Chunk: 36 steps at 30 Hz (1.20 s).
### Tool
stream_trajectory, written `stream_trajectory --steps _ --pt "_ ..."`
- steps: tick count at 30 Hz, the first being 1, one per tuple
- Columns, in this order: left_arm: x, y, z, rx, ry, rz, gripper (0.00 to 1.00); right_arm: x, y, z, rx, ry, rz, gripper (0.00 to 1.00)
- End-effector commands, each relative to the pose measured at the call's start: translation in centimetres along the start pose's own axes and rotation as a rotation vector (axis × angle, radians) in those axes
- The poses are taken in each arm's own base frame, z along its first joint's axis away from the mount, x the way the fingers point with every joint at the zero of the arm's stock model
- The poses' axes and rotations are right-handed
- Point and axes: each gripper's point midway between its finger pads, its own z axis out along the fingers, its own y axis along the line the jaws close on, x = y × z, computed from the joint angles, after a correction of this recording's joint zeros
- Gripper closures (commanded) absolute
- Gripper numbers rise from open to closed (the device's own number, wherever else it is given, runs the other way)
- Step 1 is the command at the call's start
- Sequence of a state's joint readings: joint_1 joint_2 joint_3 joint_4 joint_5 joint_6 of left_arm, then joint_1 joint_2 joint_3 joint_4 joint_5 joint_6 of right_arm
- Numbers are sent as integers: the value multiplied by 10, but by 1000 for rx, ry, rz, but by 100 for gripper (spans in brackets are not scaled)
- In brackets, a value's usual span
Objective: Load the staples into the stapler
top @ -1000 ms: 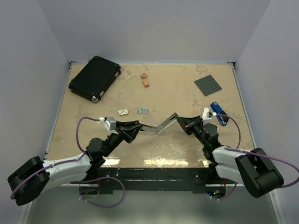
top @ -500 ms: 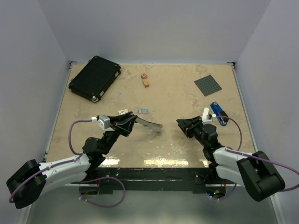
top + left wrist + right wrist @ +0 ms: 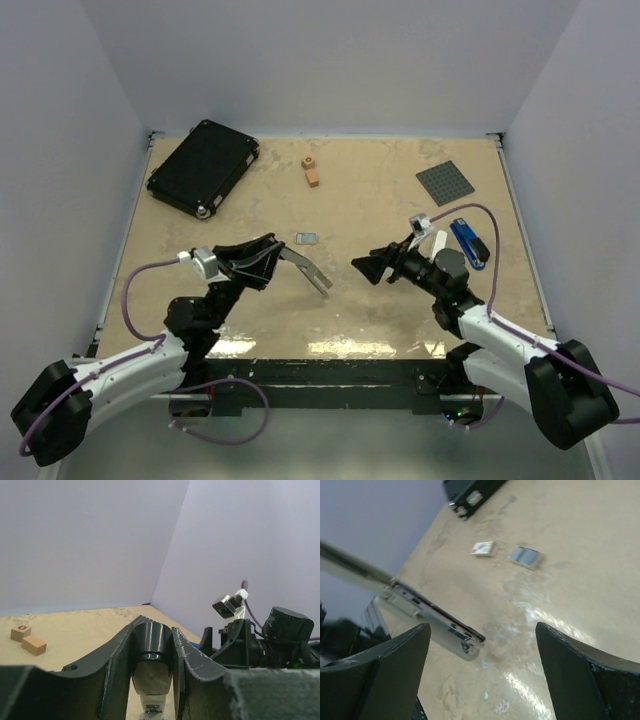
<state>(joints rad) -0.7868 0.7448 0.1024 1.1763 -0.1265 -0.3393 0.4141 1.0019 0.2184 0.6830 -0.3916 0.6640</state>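
Observation:
The stapler [image 3: 306, 268] is held off the table by its black top [image 3: 151, 639], with my left gripper [image 3: 268, 256] shut on it. Its silver metal part [image 3: 437, 621] slants down to the right, toward my right gripper [image 3: 368, 268]. That gripper [image 3: 482, 630] stands open, its fingers wide apart, with the stapler's free end just ahead of the gap and touching neither finger. The staples [image 3: 306, 238] lie flat on the table as a small grey block [image 3: 525, 556], beyond both grippers.
A small white card [image 3: 483, 548] lies left of the staples. At the back left is a black case [image 3: 203, 167]; two wooden blocks [image 3: 312, 170] sit at back centre, a grey studded plate [image 3: 446, 182] at back right. A blue stapler [image 3: 468, 243] and a white bar [image 3: 437, 243] lie by my right arm.
My right gripper has opened, let go of the stapler's silver end and risen a little. My left gripper has lifted and swung the stapler left, and its silver part now hangs down.

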Motion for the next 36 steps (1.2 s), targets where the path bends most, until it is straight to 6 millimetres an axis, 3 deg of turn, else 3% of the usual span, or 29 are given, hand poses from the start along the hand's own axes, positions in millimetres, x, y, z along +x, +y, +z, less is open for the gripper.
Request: stream_trajectory --steps 1,7,11,18,24,27,30,31,34,36 --pt "-54 -38 2 176 -183 -74 100 -1 78 5 -407 48 -404 9" --pt "-54 -54 3 264 -162 -94 100 15 130 20 -712 153 -533 8" --pt "-58 -61 1 297 -169 -108 100 25 143 21 -830 207 -548 14" --pt "-62 -67 -1 326 -173 -119 100 47 149 14 -930 291 -534 28" --pt "-66 -73 -2 355 -180 -127 100 54 148 15 -950 319 -520 49" --pt "-69 -74 -4 357 -184 -125 100 53 150 15 -956 318 -523 66" --pt "-68 -71 -5 347 -180 -115 100 53 148 16 -945 318 -528 96" --pt "-67 -71 -5 342 -177 -114 100 54 147 17 -930 325 -522 100" --pt "-62 -63 -5 307 -163 -99 100 52 141 23 -873 325 -530 100" --pt "-57 -57 -7 278 -147 -90 90 47 139 29 -835 310 -568 100"
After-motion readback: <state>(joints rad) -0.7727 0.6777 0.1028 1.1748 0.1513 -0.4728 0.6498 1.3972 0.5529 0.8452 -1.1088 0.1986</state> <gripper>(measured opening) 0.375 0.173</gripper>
